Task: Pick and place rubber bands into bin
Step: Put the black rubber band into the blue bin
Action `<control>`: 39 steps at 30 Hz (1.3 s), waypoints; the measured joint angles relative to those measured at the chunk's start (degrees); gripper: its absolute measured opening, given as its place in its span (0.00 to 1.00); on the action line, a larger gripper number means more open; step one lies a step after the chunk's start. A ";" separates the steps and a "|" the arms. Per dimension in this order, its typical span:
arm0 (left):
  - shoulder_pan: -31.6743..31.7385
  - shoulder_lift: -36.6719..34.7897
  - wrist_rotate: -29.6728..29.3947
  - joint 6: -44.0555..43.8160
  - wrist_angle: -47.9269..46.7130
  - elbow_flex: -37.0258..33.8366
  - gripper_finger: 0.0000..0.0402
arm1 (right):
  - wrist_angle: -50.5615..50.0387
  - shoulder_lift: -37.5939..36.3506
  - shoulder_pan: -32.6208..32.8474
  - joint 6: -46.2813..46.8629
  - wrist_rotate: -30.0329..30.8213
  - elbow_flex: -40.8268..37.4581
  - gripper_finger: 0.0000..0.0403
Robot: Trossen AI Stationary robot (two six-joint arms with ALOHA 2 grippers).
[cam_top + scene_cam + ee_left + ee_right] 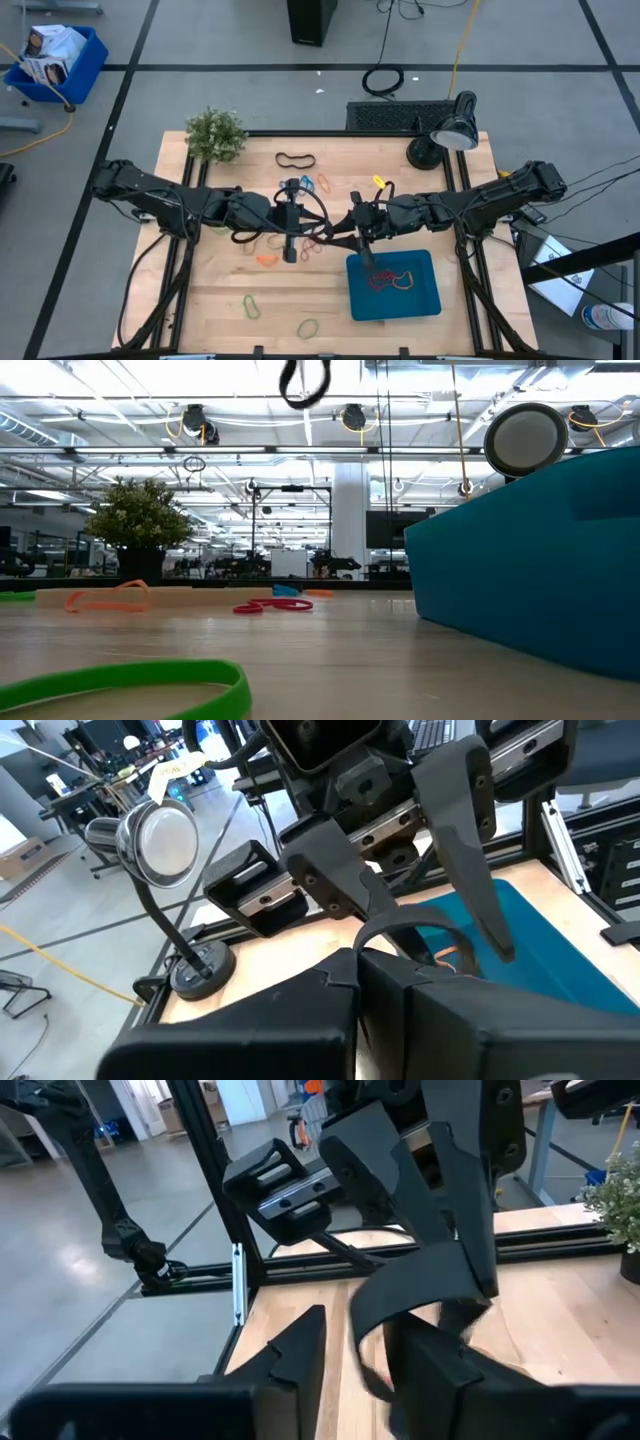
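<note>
1. High view: the left gripper (325,228) and the right gripper (353,228) meet tip to tip over the middle of the table (210,290), just to the far left of the bin (425,300). The fingers of both can be seen.
2. The bin lies in the near right part of the table, with a tangle of red and orange bands (392,280) inside.
3. Loose rubber bands (267,260) are scattered to the left of the bin. An orange one lies near the left gripper, two green ones near the front edge, and a black loop (295,160) at the far side.
4. A plant (215,135) stands at the far left corner and a desk lamp (450,135) at the far right.
5. Low view: a black band (303,385) hangs in the air at the top, clear of the table. The bin wall fills the right side. A green band (130,682) lies nearest, with orange, red and blue ones farther off.
6. Left wrist view: the left gripper's own fingers (300,1010) are pressed together, and the black band arches out of them. The right gripper's two fingers stand apart on either side of that arch, above the bin.
7. Right wrist view: the right gripper's fingers (440,1370) show a clear gap, so it is partly open, and the band passes down through the gap. I cannot tell whether either finger touches the band.
</note>
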 joint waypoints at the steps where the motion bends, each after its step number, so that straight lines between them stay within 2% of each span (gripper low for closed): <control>1: 0.00 0.01 -0.03 0.01 0.00 -0.01 0.02 | 0.07 0.00 0.00 0.01 0.00 0.00 0.22; 5: 0.00 0.00 -0.20 0.08 0.00 0.01 0.04 | 0.08 0.00 0.00 -0.08 -0.04 0.00 0.15; 11: 0.00 0.00 -0.22 0.14 0.00 0.01 0.02 | 0.08 0.00 0.00 -1.67 -0.07 0.00 0.01; 21: 0.00 0.00 -0.22 0.11 -0.02 0.01 0.16 | -0.39 0.00 0.04 -1.32 -0.11 0.00 0.01; 30: 0.11 -0.06 -0.23 -0.88 -1.02 0.01 0.16 | -3.42 -0.05 0.07 -1.28 -0.11 0.00 0.00; 39: 0.11 -0.07 -0.25 -5.83 -8.87 0.01 0.16 | -8.82 -3.71 1.49 -0.99 -0.08 -0.02 0.00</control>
